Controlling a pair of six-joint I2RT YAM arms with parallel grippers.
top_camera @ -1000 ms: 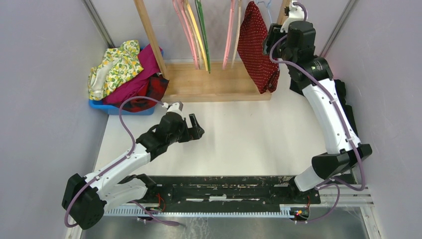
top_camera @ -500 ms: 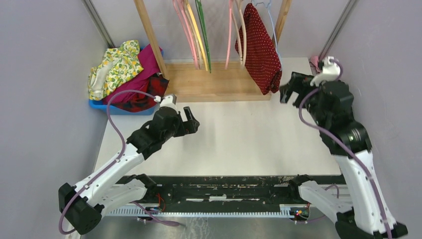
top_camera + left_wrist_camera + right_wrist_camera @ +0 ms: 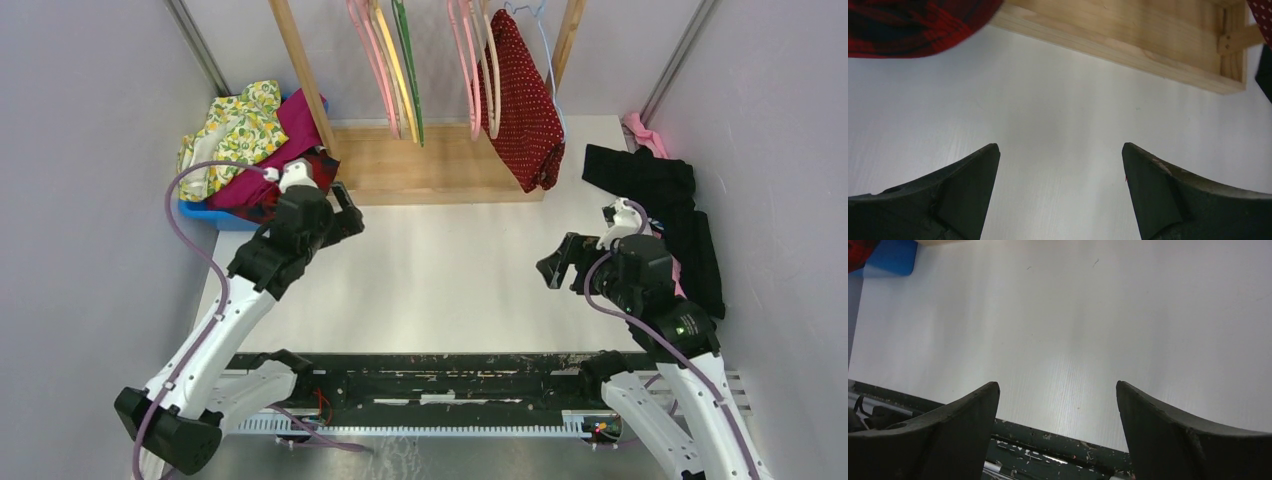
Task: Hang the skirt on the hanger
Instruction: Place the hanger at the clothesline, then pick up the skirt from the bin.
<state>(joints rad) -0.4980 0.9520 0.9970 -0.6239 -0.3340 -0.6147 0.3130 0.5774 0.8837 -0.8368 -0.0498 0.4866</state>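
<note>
The dark-red polka-dot skirt (image 3: pixel 522 100) hangs on the thin lilac-blue hanger (image 3: pixel 545 45) from the wooden rack at the back, right of centre. A corner of it shows at the top right of the left wrist view (image 3: pixel 1261 9). My left gripper (image 3: pixel 343 205) is open and empty, over the table near the rack's left post and the blue bin. My right gripper (image 3: pixel 562 268) is open and empty, well above the table at the right, well away from the skirt. In the left wrist view only white table lies between the fingers (image 3: pixel 968 185) (image 3: pixel 968 415); in the right one the dark rail at the table's front edge shows there too.
A wooden rack (image 3: pixel 430 170) holds pink, yellow and green hangers (image 3: pixel 385 60). A blue bin (image 3: pixel 225 215) at the left holds a lemon-print cloth, a magenta cloth and a plaid garment (image 3: pixel 300 180). A black garment (image 3: pixel 665 200) lies at the right edge.
My right arm has left the hanging skirt and drawn back down to the table's right side, uncovering the black garment. My left arm moved back-left toward the bin. The skirt stays hanging.
</note>
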